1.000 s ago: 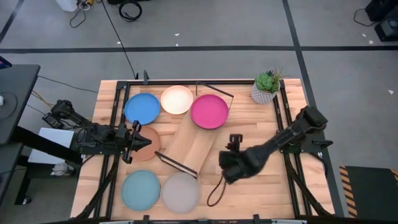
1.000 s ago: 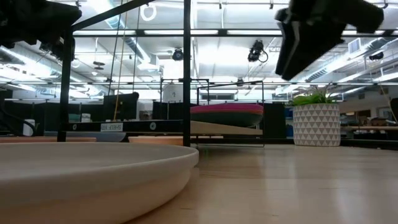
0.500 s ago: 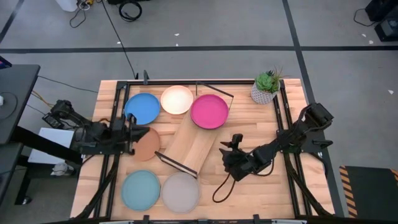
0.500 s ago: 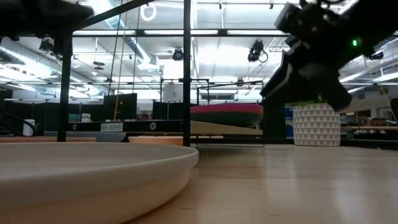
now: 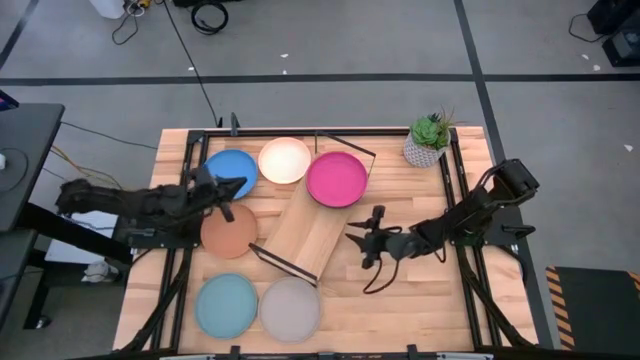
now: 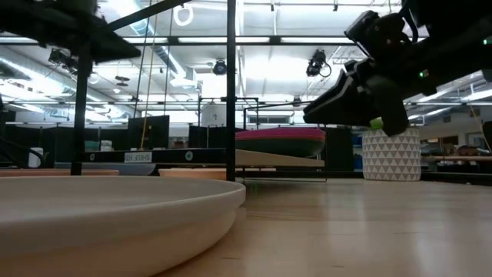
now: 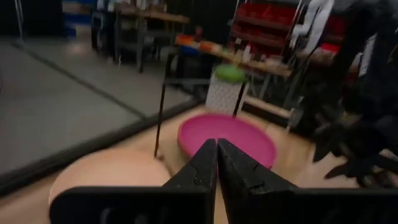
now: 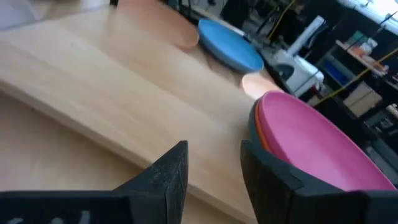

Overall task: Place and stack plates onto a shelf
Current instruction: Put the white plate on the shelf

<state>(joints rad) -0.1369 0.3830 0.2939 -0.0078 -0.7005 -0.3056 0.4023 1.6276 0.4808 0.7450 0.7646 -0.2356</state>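
The shelf [image 5: 308,235] lies slantwise mid-table, a light board on black wire. A pink plate [image 5: 336,179] tops a stack at its far end; orange and teal rims [image 8: 258,134] show beneath it. Blue [image 5: 222,170], cream [image 5: 285,160], terracotta [image 5: 229,232], pale blue [image 5: 226,305] and grey [image 5: 290,308] plates lie flat on the table. My left gripper [image 5: 238,184] hovers shut over the blue plate's right edge. My right gripper [image 5: 358,240] is open, level, pointing left just off the shelf's right edge, the board [image 8: 112,81] ahead of its fingers.
A potted plant [image 5: 428,140] in a white pot stands at the far right corner. A black cable [image 5: 375,280] hangs in a loop from my right arm by the gripper. Black rails run along the table's left and right sides. Bare wood lies right of the shelf.
My left gripper has moved toward the far edge, over the blue plate. My right gripper has moved toward the far edge and the shelf, come down, and levelled out so that it points left.
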